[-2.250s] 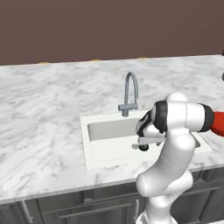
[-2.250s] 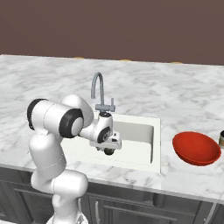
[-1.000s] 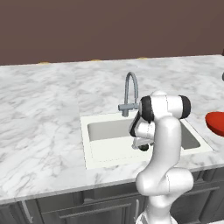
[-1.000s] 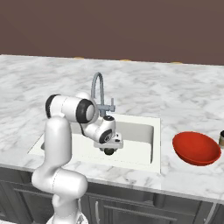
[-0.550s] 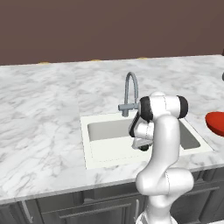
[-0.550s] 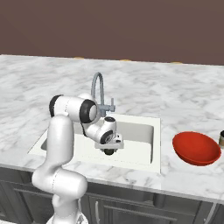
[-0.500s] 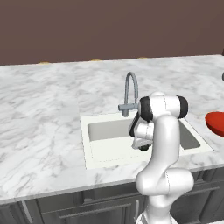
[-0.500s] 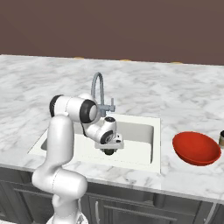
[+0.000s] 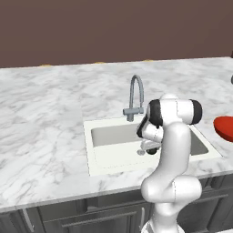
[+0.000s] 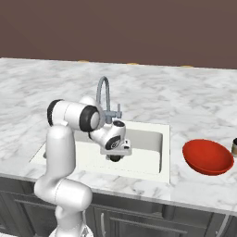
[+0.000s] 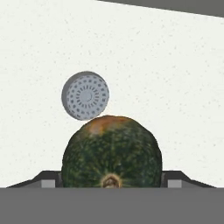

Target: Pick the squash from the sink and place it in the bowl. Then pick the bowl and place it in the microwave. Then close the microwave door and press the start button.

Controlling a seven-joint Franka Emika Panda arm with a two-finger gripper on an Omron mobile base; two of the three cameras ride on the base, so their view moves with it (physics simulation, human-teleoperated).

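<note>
**Dark green squash between our fingers, low in the sink**

Dark green and mottled, the squash (image 11: 112,151) sits right at the bottom of the hand view, with our two fingertips (image 11: 48,178) flanking it, one on each side and touching its flanks. The tool (image 11: 112,183) looks closed on the squash. Just beyond the squash lies the round grey drain (image 11: 85,95), set in the speckled off-white floor of the sink (image 11: 175,78).

From the left base view, our arm bends down over the front rim of the sink (image 9: 98,157), and the tool (image 9: 146,149) hangs inside the basin, below the curved grey faucet (image 9: 135,96). The right base view shows the same: the tool (image 10: 115,156) is low in the sink (image 10: 152,143), with something dark at its tip.

The red bowl (image 10: 207,156) stands on the white marble bench (image 10: 199,106), to the right of the sink and well apart from the tool. In the left base view the bowl (image 9: 225,129) is cut by the right edge.
</note>
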